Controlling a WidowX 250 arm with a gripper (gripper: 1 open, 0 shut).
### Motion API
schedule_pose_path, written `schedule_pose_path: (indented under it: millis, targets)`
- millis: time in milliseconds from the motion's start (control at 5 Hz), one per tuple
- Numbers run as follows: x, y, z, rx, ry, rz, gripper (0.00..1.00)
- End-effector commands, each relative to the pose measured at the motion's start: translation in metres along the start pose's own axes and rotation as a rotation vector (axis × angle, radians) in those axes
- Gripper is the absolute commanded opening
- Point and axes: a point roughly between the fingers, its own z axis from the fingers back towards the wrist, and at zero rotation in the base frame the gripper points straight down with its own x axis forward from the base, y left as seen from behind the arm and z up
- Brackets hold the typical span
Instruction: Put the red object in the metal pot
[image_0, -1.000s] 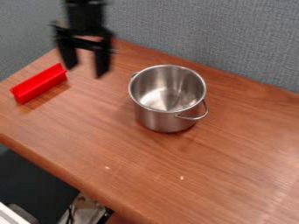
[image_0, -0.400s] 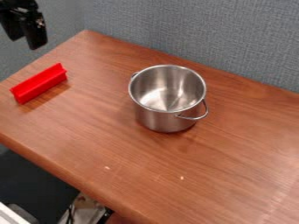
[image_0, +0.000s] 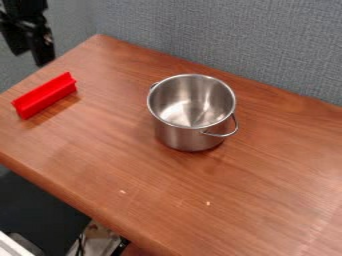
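Gripper (image_0: 30, 44) spread wide, empty, hanging just behind red object (image_0: 44, 96), likely lining up a grasp; metal pot (image_0: 193, 112) well apart.

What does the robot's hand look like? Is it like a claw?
Kind of. The gripper is black, a boxy block on top with two flat, straight fingers sticking out of it. It sits at the picture's edge, so part is cut off. No cables, but small white markings can be made out.
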Motion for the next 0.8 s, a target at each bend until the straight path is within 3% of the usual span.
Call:
schedule_pose_path:
  millis: [0, 200, 400, 600]
  targets:
    - [-0.014, 0.006, -0.015, 0.051, 0.016, 0.019, 1.0]
    - [-0.029, 0.005, -0.029, 0.07, 0.04, 0.014, 1.0]
    - [-0.017, 0.005, -0.006, 0.093, -0.034, -0.036, 1.0]
    - [-0.008, 0.007, 0.004, 0.12, -0.087, -0.078, 1.0]
